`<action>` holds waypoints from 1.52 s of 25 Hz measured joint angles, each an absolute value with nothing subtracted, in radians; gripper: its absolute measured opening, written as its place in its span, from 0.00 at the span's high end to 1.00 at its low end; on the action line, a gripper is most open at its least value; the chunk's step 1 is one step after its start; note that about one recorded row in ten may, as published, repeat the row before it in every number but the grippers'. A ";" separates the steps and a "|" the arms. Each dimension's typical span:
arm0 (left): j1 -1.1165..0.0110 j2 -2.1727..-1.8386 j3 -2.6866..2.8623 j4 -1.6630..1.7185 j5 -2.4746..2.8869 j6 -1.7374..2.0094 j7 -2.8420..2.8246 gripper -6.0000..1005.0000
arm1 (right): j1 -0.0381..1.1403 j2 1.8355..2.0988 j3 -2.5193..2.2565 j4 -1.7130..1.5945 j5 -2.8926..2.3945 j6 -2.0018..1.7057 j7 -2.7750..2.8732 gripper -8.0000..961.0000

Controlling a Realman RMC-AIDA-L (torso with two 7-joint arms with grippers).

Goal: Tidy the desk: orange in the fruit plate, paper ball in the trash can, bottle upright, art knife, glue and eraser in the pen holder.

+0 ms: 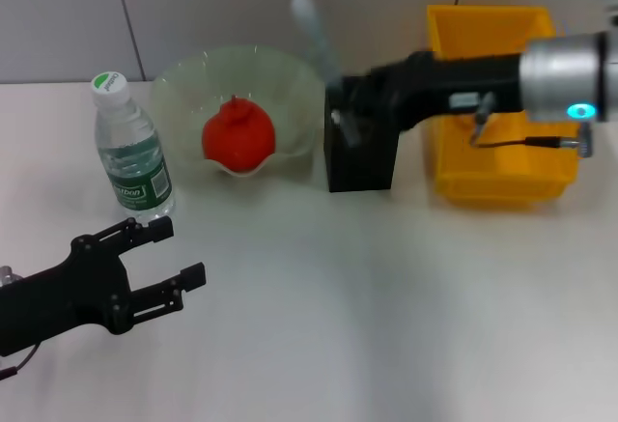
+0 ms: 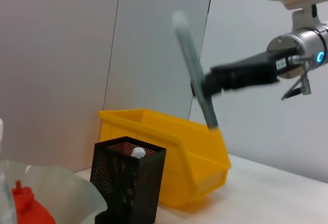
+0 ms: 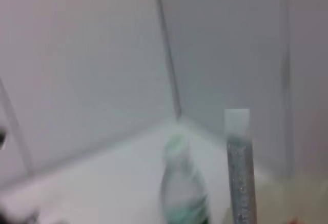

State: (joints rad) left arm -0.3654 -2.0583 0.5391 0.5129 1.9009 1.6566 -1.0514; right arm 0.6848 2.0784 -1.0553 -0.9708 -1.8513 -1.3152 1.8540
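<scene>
Right end effector [image 1: 340,113] clenched on the art knife [image 1: 311,31] — just above the pen holder [image 1: 359,156].

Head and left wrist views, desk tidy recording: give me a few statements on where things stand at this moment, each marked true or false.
1. The orange lies in the fruit plate. True.
2. The bottle lies on its side. False: it stands upright, cap on top, beside the fruit plate.
3. The right gripper holds a long grey art knife above the pen holder. True.
4. The left gripper is shut on the bottle. False: it is open, apart from the bottle and nearer the robot.
5. The pen holder stands between the fruit plate and the trash can. True.
</scene>
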 joint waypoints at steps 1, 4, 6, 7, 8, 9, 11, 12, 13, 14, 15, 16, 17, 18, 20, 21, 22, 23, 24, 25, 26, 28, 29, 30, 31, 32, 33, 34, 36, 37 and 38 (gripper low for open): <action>-0.367 -2.058 0.539 0.503 1.901 1.656 -1.046 0.21 | 0.649 2.078 -1.006 -0.940 -1.756 -1.299 1.763 0.84; -0.369 -2.060 0.541 0.502 1.901 1.656 -1.039 0.21 | 0.628 2.078 -0.945 -0.863 -1.656 -1.263 1.668 0.84; -0.372 -2.061 0.544 0.494 1.901 1.656 -1.035 0.21 | 0.634 2.074 -0.909 -0.797 -1.624 -1.229 1.627 0.84; -0.372 -2.061 0.544 0.494 1.901 1.656 -1.035 0.21 | 0.634 2.074 -0.909 -0.797 -1.624 -1.229 1.627 0.84; -0.373 -2.061 0.545 0.492 1.901 1.656 -1.035 0.21 | 0.642 2.073 -0.898 -0.768 -1.619 -1.205 1.620 0.84; -0.373 -2.061 0.545 0.492 1.901 1.656 -1.035 0.21 | 0.653 2.071 -0.893 -0.742 -1.618 -1.177 1.617 0.84; -0.374 -2.062 0.546 0.491 1.901 1.656 -1.028 0.21 | 0.687 2.070 -0.897 -0.687 -1.619 -1.097 1.615 0.84; -0.375 -2.062 0.546 0.491 1.901 1.657 -1.027 0.21 | 0.687 2.070 -0.897 -0.687 -1.619 -1.097 1.615 0.84; -0.374 -2.062 0.546 0.491 1.901 1.657 -1.026 0.21 | 0.708 2.069 -0.899 -0.653 -1.623 -1.055 1.614 0.84; -0.374 -2.062 0.546 0.491 1.901 1.657 -1.026 0.21 | 0.708 2.069 -0.899 -0.653 -1.623 -1.055 1.614 0.84; -0.374 -2.062 0.546 0.491 1.901 1.657 -1.026 0.21 | 0.720 2.069 -0.899 -0.637 -1.626 -1.040 1.613 0.84; -0.374 -2.062 0.546 0.491 1.901 1.658 -1.024 0.21 | 0.743 2.068 -0.899 -0.603 -1.638 -1.010 1.613 0.84; -0.374 -2.062 0.546 0.491 1.901 1.659 -1.022 0.21 | 0.743 2.068 -0.899 -0.603 -1.638 -1.010 1.613 0.84; -0.374 -2.062 0.546 0.491 1.901 1.659 -1.022 0.21 | 0.760 2.068 -0.899 -0.577 -1.658 -0.980 1.612 0.84; -0.373 -2.062 0.546 0.491 1.902 1.659 -1.019 0.21 | 0.768 2.068 -0.899 -0.565 -1.670 -0.964 1.612 0.84; -0.368 -2.062 0.547 0.491 1.903 1.659 -1.010 0.21 | 0.780 2.072 -0.899 -0.549 -1.681 -0.939 1.608 0.84; -0.367 -2.063 0.547 0.491 1.904 1.659 -1.009 0.21 | 0.780 2.072 -0.899 -0.549 -1.681 -0.939 1.608 0.84; -0.366 -2.063 0.547 0.491 1.904 1.659 -1.008 0.21 | 0.791 2.074 -0.899 -0.530 -1.683 -0.926 1.597 0.84; -0.365 -2.063 0.548 0.491 1.905 1.659 -1.008 0.21 | 0.791 2.074 -0.899 -0.530 -1.683 -0.926 1.597 0.84; -0.365 -2.063 0.548 0.490 1.906 1.660 -1.006 0.21 | 0.796 2.074 -0.900 -0.521 -1.684 -0.922 1.591 0.84; -0.365 -2.063 0.548 0.488 1.906 1.660 -1.002 0.21 | 0.804 2.075 -0.900 -0.512 -1.684 -0.916 1.586 0.84; -0.365 -2.063 0.548 0.486 1.907 1.660 -0.999 0.21 | 0.809 2.076 -0.900 -0.505 -1.684 -0.911 1.581 0.83; -0.365 -2.062 0.548 0.484 1.907 1.660 -0.998 0.21 | 0.809 2.076 -0.900 -0.505 -1.684 -0.911 1.581 0.83; -0.365 -2.062 0.548 0.482 1.907 1.660 -0.998 0.21 | 0.810 2.076 -0.900 -0.500 -1.684 -0.908 1.575 0.83; -0.365 -2.060 0.547 0.482 1.905 1.661 -0.998 0.21 | 0.812 2.077 -0.900 -0.493 -1.681 -0.900 1.565 0.82; -0.365 -2.060 0.547 0.482 1.905 1.661 -0.998 0.21 | 0.812 2.077 -0.900 -0.493 -1.681 -0.900 1.565 0.82; -0.365 -2.060 0.547 0.482 1.905 1.661 -0.998 0.21 | 0.814 2.078 -0.900 -0.489 -1.681 -0.895 1.561 0.81; -0.365 -2.060 0.547 0.481 1.904 1.661 -0.997 0.21 | 0.816 2.079 -0.900 -0.483 -1.681 -0.890 1.555 0.81; -0.364 -2.060 0.547 0.482 1.903 1.661 -0.997 0.21 | 0.825 2.080 -0.901 -0.457 -1.677 -0.879 1.526 0.80; -0.364 -2.060 0.547 0.482 1.903 1.661 -0.997 0.21 | 0.825 2.080 -0.901 -0.457 -1.677 -0.879 1.526 0.79; -0.364 -2.060 0.547 0.482 1.904 1.662 -0.997 0.21 | 0.828 2.081 -0.901 -0.450 -1.675 -0.874 1.517 0.79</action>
